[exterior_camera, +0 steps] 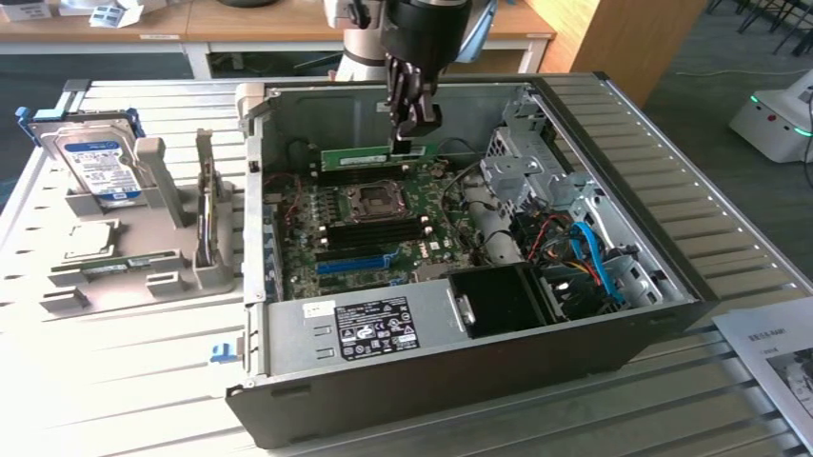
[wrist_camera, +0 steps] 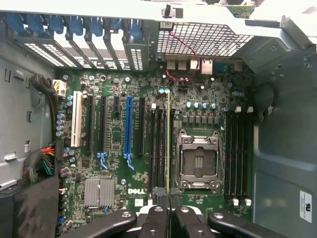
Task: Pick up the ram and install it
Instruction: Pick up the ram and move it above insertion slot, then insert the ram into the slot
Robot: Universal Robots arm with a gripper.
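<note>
The ram [exterior_camera: 371, 154] is a thin green stick held level inside the open computer case [exterior_camera: 661, 238], over the far part of the motherboard [exterior_camera: 368, 238]. My gripper [exterior_camera: 413, 133] reaches down from above and is shut on the ram's end towards the exterior view's right. In the wrist view the ram [wrist_camera: 168, 144] appears edge-on as a narrow yellow-green line running out from my gripper [wrist_camera: 168, 213]. It lies along the black memory slots [wrist_camera: 157, 148] beside the CPU socket [wrist_camera: 198, 161]. Whether it touches a slot cannot be told.
A blue-labelled hard drive [exterior_camera: 99, 160] stands in a grey holder [exterior_camera: 166, 238] at the exterior view's left. Inside the case are a blue slot strip [wrist_camera: 129, 126], a black fan shroud [exterior_camera: 508, 300] and blue and red cables [exterior_camera: 584, 252]. More black slots [wrist_camera: 237, 148] flank the socket's other side.
</note>
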